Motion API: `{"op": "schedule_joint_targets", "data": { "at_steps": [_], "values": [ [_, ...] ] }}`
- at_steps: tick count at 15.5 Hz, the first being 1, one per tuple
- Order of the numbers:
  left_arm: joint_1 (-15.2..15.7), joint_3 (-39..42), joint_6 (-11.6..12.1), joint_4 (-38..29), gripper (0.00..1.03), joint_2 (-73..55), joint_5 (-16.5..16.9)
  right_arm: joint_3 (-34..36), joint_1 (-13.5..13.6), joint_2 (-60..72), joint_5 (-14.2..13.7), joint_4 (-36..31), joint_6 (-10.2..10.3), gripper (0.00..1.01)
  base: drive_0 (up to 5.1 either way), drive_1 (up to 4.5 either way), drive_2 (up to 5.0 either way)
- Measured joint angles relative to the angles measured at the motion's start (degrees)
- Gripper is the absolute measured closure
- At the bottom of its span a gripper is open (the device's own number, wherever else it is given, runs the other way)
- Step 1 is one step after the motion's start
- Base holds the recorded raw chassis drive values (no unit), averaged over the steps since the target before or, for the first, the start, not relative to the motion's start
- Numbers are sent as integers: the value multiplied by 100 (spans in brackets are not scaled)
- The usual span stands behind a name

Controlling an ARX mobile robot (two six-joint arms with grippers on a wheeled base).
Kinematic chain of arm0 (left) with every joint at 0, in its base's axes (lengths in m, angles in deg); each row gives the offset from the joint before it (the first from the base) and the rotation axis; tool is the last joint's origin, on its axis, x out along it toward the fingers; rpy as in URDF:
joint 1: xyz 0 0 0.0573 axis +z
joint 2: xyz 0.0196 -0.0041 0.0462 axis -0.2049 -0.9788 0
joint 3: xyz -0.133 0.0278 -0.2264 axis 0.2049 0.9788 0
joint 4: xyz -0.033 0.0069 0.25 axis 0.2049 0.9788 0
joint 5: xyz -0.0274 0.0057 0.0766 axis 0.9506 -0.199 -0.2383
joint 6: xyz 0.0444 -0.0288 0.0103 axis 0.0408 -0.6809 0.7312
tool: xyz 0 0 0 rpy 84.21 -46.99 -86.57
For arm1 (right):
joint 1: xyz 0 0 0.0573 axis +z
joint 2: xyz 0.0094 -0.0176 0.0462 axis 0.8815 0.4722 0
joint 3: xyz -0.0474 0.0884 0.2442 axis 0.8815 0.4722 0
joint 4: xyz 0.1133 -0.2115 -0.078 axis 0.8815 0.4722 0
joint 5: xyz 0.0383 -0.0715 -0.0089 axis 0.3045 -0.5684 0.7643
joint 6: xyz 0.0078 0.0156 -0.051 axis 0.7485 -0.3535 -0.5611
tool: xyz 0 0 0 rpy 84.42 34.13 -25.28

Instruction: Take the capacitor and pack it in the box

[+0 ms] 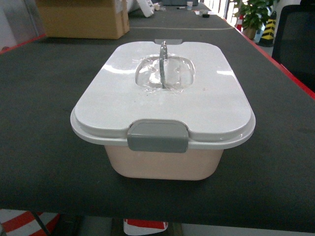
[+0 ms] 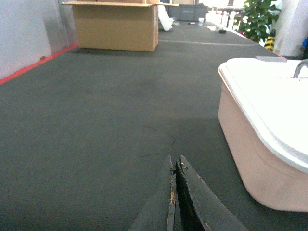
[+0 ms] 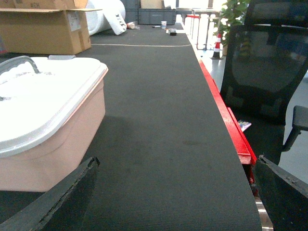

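a long dark grey felt-topped table (image 1: 39, 162) with a red edge is seen running back toward a cardboard carton (image 1: 81, 18) and a potted plant (image 1: 255, 14). the pink box (image 1: 162, 164) is set near the front edge, its white lid (image 1: 162, 93) shut under the grey latch (image 1: 157, 136). the left gripper (image 2: 175, 192) is pressed closed on nothing, low beside the box; the right gripper (image 3: 173, 192) is spread wide, empty. no capacitor can be found in any view, so it should be located and the latch released before any grasp is attempted.
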Motion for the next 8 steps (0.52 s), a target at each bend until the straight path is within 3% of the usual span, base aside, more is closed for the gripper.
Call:
{"op": "schedule_joint_targets", "data": {
  "at_steps": [8],
  "values": [
    [0,2,-2,1443,101,1552,0,0,0,0,0,0,-2,3,0,0,0]
  ]
}}
